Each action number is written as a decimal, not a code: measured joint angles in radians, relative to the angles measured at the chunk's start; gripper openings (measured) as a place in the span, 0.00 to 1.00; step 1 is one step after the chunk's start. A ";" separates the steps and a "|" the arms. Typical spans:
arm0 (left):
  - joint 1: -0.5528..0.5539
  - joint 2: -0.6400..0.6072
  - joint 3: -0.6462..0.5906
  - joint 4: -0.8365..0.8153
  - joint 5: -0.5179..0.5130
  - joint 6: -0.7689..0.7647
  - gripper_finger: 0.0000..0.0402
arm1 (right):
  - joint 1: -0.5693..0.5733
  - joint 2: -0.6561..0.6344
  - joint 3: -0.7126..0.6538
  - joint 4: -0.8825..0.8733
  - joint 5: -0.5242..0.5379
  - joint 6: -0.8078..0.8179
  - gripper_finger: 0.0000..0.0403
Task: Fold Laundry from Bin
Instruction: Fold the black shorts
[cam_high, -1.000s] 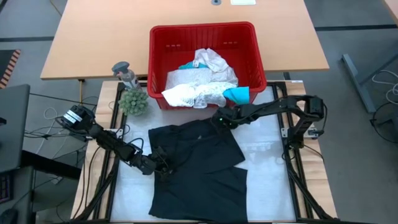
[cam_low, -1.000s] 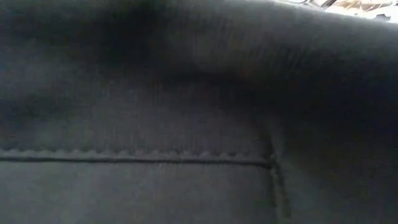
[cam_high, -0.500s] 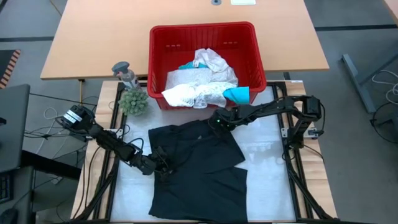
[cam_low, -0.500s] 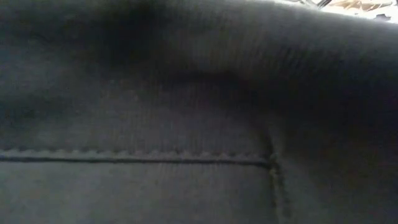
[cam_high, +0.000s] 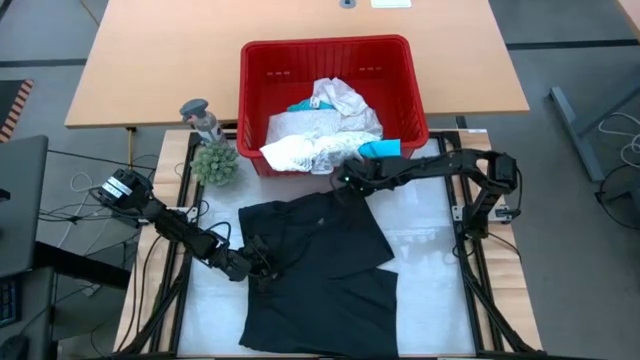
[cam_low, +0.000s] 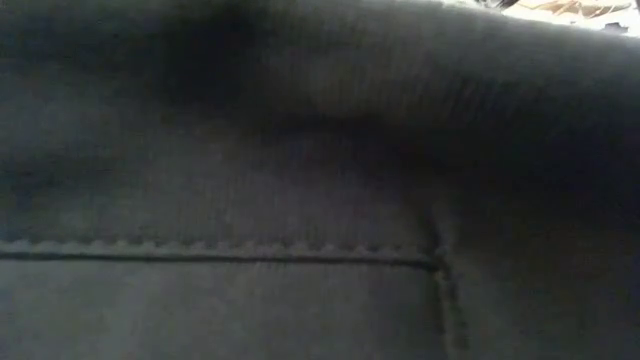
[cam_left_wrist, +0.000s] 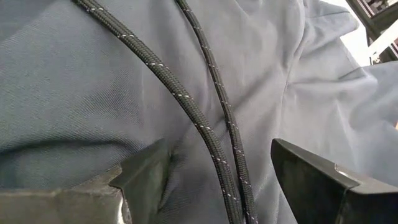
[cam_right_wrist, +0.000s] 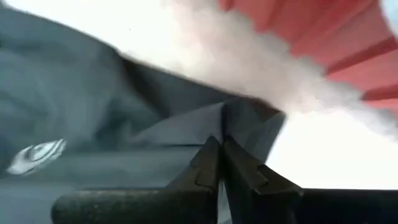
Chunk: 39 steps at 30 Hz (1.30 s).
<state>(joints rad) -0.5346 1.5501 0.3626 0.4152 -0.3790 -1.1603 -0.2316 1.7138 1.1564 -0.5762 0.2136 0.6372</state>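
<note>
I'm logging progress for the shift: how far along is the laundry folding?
Early. Done: the black garment is out of the red bin, spread on the table. In hand: the right gripper pinches its far edge by the bin; the left gripper sits open at its left edge. Left: white and teal pieces wait in the bin.

Garment before bin (plant at bin's left).

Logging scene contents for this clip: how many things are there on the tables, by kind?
Black garment: 1
White lacy cloths: 2, as far as the pile shows
Teal cloth: 1
Red bin: 1
Green plant: 1
Spray bottle: 1
Total: 7
</note>
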 joint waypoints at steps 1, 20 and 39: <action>0.000 0.000 0.000 0.000 0.000 0.000 0.68 | -0.008 0.000 0.008 -0.006 0.012 -0.002 0.11; 0.000 0.000 0.000 0.002 0.000 0.000 0.68 | -0.022 -0.051 0.179 -0.404 0.053 -0.112 0.58; 0.111 -0.157 0.057 0.080 0.065 -0.005 0.68 | 0.457 -0.270 -0.188 0.171 0.019 0.279 0.54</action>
<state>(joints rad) -0.4234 1.3929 0.4198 0.4950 -0.3138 -1.1648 0.2258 1.4440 0.9687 -0.4056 0.2322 0.9165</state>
